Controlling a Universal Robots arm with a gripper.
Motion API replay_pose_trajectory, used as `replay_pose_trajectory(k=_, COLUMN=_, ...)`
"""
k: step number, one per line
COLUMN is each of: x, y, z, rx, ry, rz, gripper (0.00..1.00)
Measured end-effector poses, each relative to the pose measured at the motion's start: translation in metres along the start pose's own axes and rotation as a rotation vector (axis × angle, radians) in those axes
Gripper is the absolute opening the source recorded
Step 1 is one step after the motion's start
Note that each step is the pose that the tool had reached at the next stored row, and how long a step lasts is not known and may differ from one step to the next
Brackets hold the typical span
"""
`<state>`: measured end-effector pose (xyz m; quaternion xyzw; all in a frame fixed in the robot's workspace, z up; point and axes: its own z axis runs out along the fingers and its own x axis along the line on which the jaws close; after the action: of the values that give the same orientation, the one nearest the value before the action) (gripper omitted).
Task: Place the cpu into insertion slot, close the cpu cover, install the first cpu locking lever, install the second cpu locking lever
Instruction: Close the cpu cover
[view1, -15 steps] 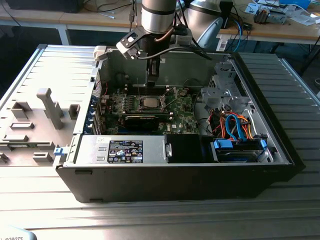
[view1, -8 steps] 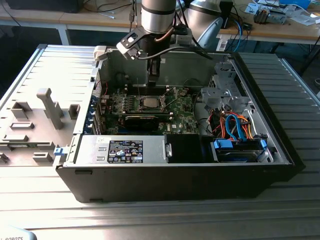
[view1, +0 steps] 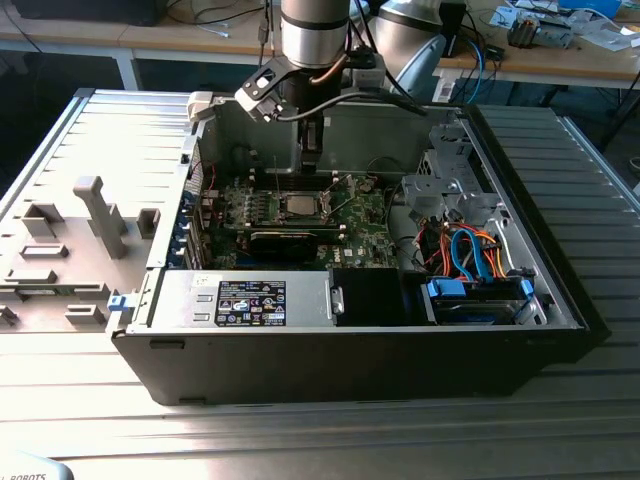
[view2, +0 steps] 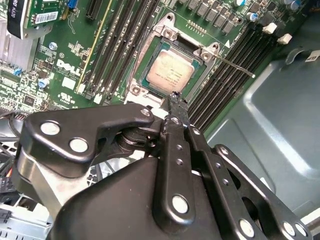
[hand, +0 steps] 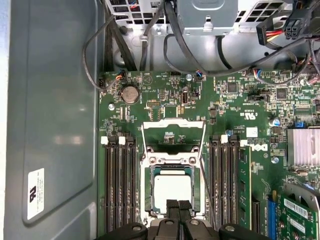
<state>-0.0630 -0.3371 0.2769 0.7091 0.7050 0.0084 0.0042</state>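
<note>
Exterior view: I see the black two-finger claw (view1: 311, 150) hanging inside the open black computer case (view1: 350, 360), just above the small square silver-grey cpu (view1: 300, 207). Second wrist view: its fingers are pressed together and hold nothing, with the tips just beside the cpu. The cpu sits in the metal-framed square insertion slot (view2: 167, 34), and a thin wire lever (view2: 235, 66) juts out sideways. First wrist view: the thin silver cpu cover (hand: 148, 185) stands open beyond the chip.
</note>
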Motion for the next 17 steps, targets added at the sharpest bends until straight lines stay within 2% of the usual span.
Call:
replay_pose_trajectory(k=2, x=0.0000, y=0.0005, z=-0.0001, rx=-0.0009, ry=-0.0011, rz=0.000, gripper=0.11)
replay_pose_trajectory(k=4, x=0.0000, y=0.0040, z=0.0001, rx=-0.0009, ry=-0.0093, rz=0.000, gripper=0.11)
replay_pose_trajectory(k=6, x=0.0000, y=0.0067, z=0.0002, rx=-0.0009, ry=-0.0125, rz=0.000, gripper=0.11)
replay_pose_trajectory(k=9, x=0.0000, y=0.0124, z=0.0006, rx=-0.0009, ry=-0.0132, rz=0.000, gripper=0.11)
replay_pose_trajectory(k=17, x=0.0001, y=0.0185, z=0.0012, rx=-0.0009, ry=-0.0133, rz=0.000, gripper=0.11)
